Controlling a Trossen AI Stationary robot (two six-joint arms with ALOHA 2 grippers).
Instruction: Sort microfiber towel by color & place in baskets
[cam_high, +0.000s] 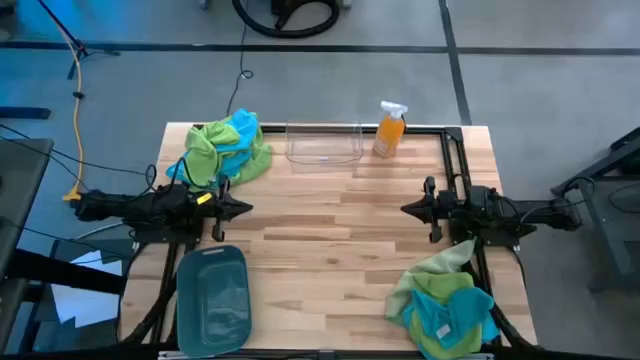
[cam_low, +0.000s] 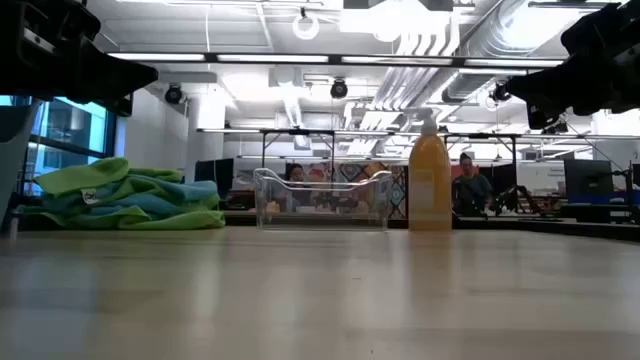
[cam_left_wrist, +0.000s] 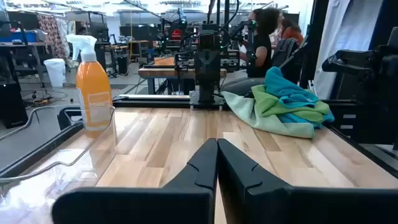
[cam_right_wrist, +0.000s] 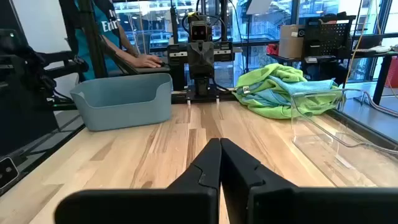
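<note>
Since nothing is sorted yet, my left pincer (cam_high: 243, 208) and right pincer (cam_high: 408, 208) wait together, empty, facing across the bare surface (cam_high: 330, 250); mixed towel heaps lie at the far-left corner (cam_high: 222, 150) and near-right corner (cam_high: 445, 305). The clear basket (cam_high: 324, 144) sits far-middle and the teal-grey basket (cam_high: 212, 298) near-left, both empty, so either arm can reach a heap.

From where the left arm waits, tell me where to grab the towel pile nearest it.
Pinch the raised green fold atop the towel pile at the table's far left corner, coming straight down from above. It lies loose and heaped, so a high ridge probably lifts one cloth. The left gripper is shut and must open first.
</note>
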